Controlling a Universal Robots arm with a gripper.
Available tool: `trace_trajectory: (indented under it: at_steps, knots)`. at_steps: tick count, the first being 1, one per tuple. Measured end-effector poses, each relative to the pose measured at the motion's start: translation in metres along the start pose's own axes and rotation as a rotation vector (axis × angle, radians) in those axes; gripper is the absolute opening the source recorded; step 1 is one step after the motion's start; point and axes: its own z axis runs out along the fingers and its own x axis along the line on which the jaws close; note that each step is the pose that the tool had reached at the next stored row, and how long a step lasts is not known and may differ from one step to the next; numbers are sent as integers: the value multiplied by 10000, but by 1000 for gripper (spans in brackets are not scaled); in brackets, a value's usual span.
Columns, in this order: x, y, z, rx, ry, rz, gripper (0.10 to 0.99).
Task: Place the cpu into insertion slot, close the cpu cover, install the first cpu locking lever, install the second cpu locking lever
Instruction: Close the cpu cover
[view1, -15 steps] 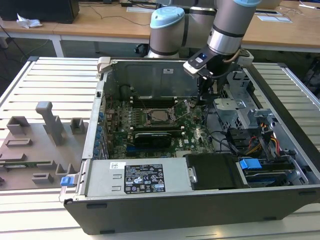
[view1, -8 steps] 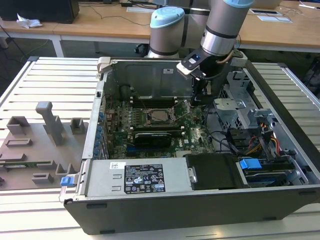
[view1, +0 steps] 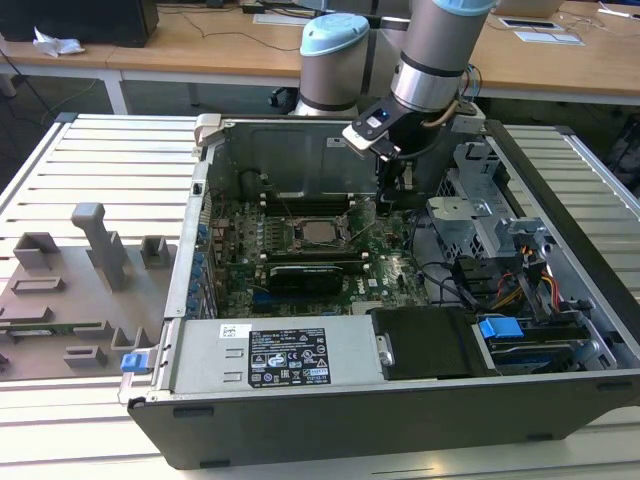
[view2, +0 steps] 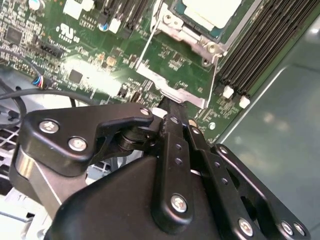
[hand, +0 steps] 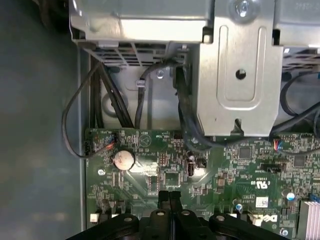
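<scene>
With its fingers pinched together on nothing, the end effector (view2: 168, 106) hovers just beside the cpu cover (view2: 187, 36), which frames the cpu (view2: 212, 10), with the memory slots (view2: 265, 45) alongside.

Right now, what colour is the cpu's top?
Silvery grey; the cpu shows best in the second wrist view.

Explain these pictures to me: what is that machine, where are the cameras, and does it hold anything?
The grey and blue machine is a robot arm reaching into an open computer case on a slatted table, beside a grey tray. The exterior view comes from a camera off the arm; both wrist views come from cameras riding on the arm, looking past its black claw. The claw is shut and holds nothing. In the second wrist view its tip sits by a metal tab beside the cpu cover, the silvery frame around the cpu, which already lies in the insertion slot on the green circuit board.
</scene>
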Motion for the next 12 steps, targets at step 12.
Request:
trace_trajectory:
  at_steps: [12]
  knots:
    - [5,-177,19,1,0,0,106]
